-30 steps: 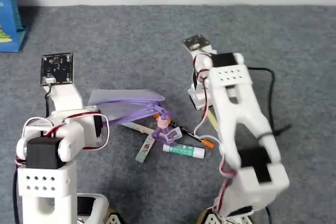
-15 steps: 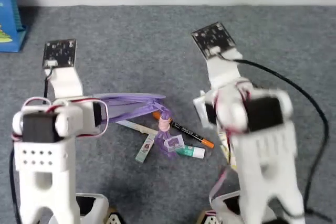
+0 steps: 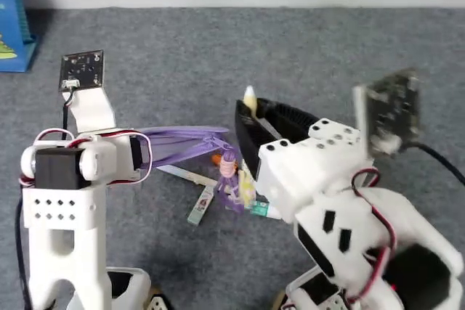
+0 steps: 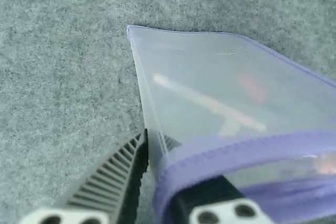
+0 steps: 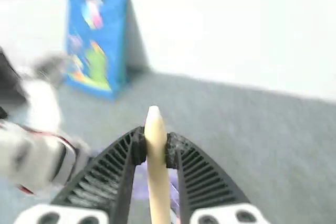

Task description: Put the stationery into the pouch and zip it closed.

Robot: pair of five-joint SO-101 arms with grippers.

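A translucent pouch (image 3: 178,143) with a purple zip band hangs above the carpet, and my left gripper (image 3: 138,154) is shut on its edge. In the left wrist view my left gripper (image 4: 152,150) pinches the pouch (image 4: 220,93), with pens showing dimly through it. My right gripper (image 3: 251,125) is raised beside the pouch's zip end, shut on a cream pen (image 3: 250,96) that points upward. The right wrist view shows that cream pen (image 5: 156,156) squeezed in my right gripper (image 5: 155,145). A white pen (image 3: 182,173), a green eraser stick (image 3: 201,205) and a glue stick (image 3: 263,210) lie on the carpet under the pouch.
A blue box (image 3: 11,27) stands at the far left edge, and the same blue box (image 5: 97,40) stands against the wall in the right wrist view. A pink zip pull (image 3: 229,168) dangles from the pouch. Grey carpet (image 3: 189,56) stretches behind the arms.
My right arm lifted the cream pen off the carpet and swung it up and left toward the pouch. The left arm kept its hold on the pouch and barely moved.
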